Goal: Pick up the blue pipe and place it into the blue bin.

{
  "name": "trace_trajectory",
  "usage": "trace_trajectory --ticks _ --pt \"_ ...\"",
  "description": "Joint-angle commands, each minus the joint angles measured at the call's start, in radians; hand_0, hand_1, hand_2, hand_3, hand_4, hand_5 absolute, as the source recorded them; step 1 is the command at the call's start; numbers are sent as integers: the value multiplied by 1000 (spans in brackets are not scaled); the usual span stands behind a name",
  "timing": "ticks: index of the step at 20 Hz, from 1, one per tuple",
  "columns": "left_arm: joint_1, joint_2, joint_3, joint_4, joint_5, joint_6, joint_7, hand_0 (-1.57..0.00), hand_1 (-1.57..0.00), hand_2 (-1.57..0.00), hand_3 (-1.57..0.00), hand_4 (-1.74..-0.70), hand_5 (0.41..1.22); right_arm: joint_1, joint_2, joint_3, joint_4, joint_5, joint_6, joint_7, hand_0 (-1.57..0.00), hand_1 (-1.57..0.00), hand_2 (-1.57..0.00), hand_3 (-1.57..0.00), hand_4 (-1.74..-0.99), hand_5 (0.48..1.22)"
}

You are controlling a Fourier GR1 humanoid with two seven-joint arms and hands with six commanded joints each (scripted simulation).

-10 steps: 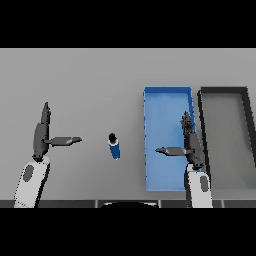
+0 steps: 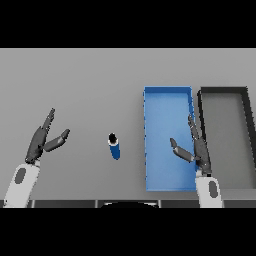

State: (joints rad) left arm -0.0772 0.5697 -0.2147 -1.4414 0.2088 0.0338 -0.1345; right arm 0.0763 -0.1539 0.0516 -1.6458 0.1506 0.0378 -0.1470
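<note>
Standing on the grey desk (image 2: 75, 80) near the middle of its width and toward the near edge, the blue pipe (image 2: 114, 146) is a short blue cylinder whose dark open end faces up and slightly toward the far edge. It rests alone, with no hand touching it.

Just to the pipe's right, apart from it by a strip of bare desk, lies the blue bin (image 2: 167, 102), a long rectangular tray that runs from about the desk's middle depth down to the near edge. Its floor is bare blue wherever it shows. Right beside the blue bin, on the side toward the desk's right edge, sits a dark bin (image 2: 222, 91) of much the same shape, with a black rim and a grey floor; the two bins' long walls run side by side, very close, though whether they touch cannot be told.

The right hand (image 2: 196, 148) hangs over the right part of the blue bin, by the wall next to the dark bin, with its arm coming in from the near edge. Its fingers (image 2: 191, 125) are straight and point toward the far edge, its thumb is spread out toward the pipe, and it holds nothing.

The left hand (image 2: 42, 140) is well to the pipe's left, near the desk's left edge, fingers likewise straight and splayed, thumb angled toward the pipe, holding nothing.
</note>
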Motion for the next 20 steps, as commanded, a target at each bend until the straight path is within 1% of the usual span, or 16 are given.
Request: trace_trajectory --ticks 1,2,3,4,5,6,8,10,11,12,13,14,16,17,19,20 --pt "1 8 -3 2 0 -16 -8 1 1 1 1 -959 592 5 -3 7 -5 11 0 8 1 1 1 1 -1193 622" --pt "6 5 -10 -6 -1 -20 -12 1 1 1 1 -961 595 10 -5 11 -23 10 5 19 1 1 1 1 -1196 623" --pt "-7 4 -16 2 1 -34 -1 1 1 1 1 -960 594 17 -4 12 -34 7 6 19 1 1 1 1 -1206 625" --pt "-1 14 -16 -14 15 -56 -17 1 1 1 1 -960 593 14 -3 19 -41 16 3 25 1 1 1 1 -1203 625" --pt "7 20 -22 -21 22 -80 -33 1 1 1 1 -966 594 9 -4 21 -41 17 5 47 1 1 1 1 -1197 621" --pt "23 35 -35 -52 25 -105 -38 1 1 1 1 -976 584 12 -9 17 -37 14 7 49 1 1 1 1 -1192 621" --pt "41 75 -53 -101 36 -153 -24 1 1 1 1 -1007 561 3 -12 10 -20 12 6 39 1 1 1 1 -1180 617" --pt "56 71 -98 -127 23 -190 -14 1 1 1 1 -1048 535 -4 -12 12 -13 17 5 37 1 1 1 1 -1176 615" --pt "72 72 -120 -148 13 -206 -14 1 1 1 1 -1071 522 -1 -17 11 -22 14 9 22 1 1 1 1 -1174 616" --pt "78 64 -147 -160 11 -225 11 1 1 1 1 -1095 510 -7 -17 10 -19 10 11 35 1 1 1 1 -1173 616" --pt "72 47 -172 -171 -2 -225 36 1 1 1 1 -1113 497 -2 -22 8 -26 9 13 40 1 1 1 1 -1164 617" --pt "83 35 -199 -195 -25 -219 46 1 1 1 1 -1126 485 -3 -14 13 -29 9 12 54 1 1 1 1 -1174 618" --pt "65 23 -227 -199 -43 -227 83 1 1 1 1 -1137 464 5 -11 15 -36 8 14 51 1 1 1 1 -1189 619" --pt "65 9 -246 -204 -62 -224 80 1 1 1 1 -1138 455 5 -12 9 -35 1 14 47 1 1 1 1 -1195 617" --pt "42 -37 -274 -183 -76 -223 104 1 1 1 1 -1144 452 4 -7 9 -34 6 5 54 1 1 1 1 -1205 618" --pt "34 -66 -288 -169 -88 -215 101 1 1 1 1 -1146 451 8 -3 15 -29 11 7 40 1 1 1 1 -1213 625"
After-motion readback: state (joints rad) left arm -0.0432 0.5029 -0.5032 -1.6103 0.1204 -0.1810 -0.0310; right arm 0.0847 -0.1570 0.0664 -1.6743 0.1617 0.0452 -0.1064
